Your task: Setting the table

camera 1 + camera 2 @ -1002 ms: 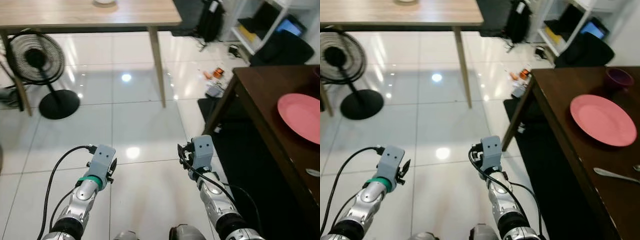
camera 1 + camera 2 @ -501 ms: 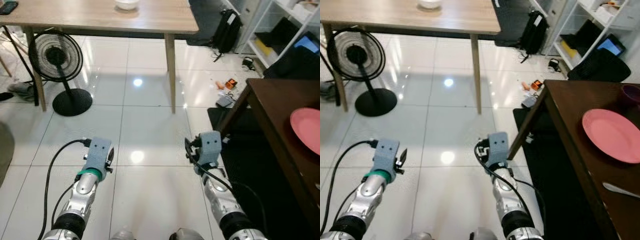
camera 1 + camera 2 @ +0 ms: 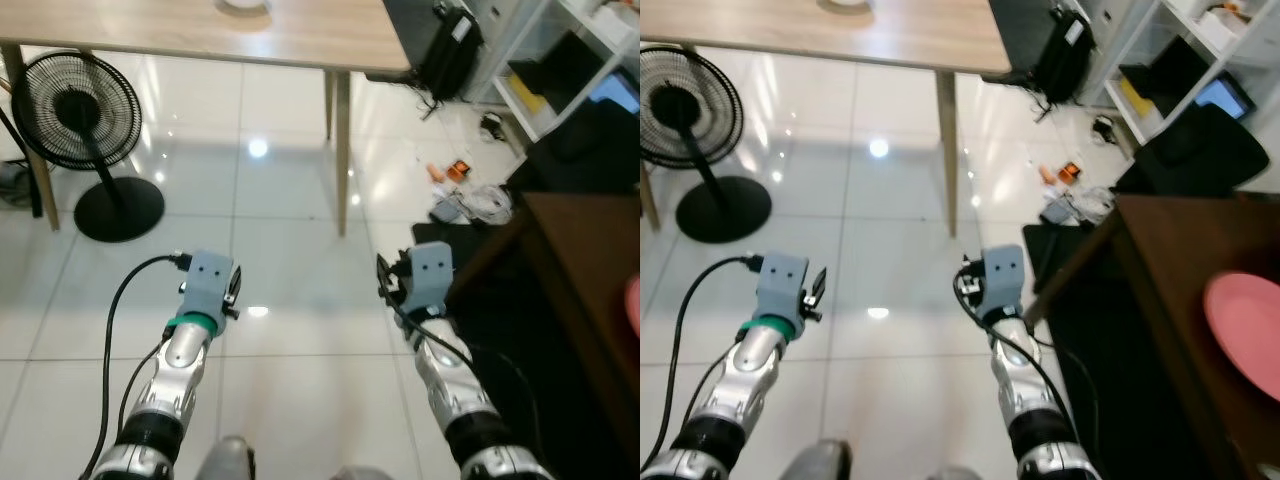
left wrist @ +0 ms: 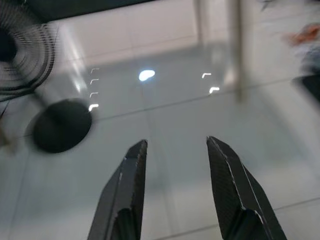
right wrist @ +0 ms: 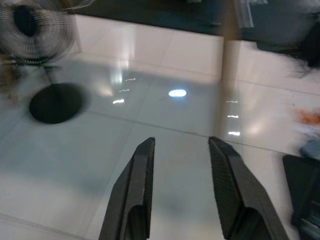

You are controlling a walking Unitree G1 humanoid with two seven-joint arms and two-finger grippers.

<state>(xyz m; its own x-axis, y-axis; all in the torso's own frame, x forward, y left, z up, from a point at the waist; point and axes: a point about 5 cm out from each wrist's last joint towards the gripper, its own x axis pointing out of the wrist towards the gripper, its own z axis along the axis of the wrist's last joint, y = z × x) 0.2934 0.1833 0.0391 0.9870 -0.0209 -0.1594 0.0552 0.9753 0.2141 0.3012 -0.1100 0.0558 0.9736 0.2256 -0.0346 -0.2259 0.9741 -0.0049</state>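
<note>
Both grippers empty, fingers apart: left (image 4: 175, 192), right (image 5: 180, 187). Plate (image 3: 1245, 345) on dark table (image 3: 1160, 260), 3 o'clock. Bowl (image 3: 243, 4) on light table, 12 o'clock. Judgement: walk squarely to it before reaching.

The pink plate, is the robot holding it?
No, the pink plate lies on the dark table, while both end effectors, left and right, are open and empty over the floor.
</note>
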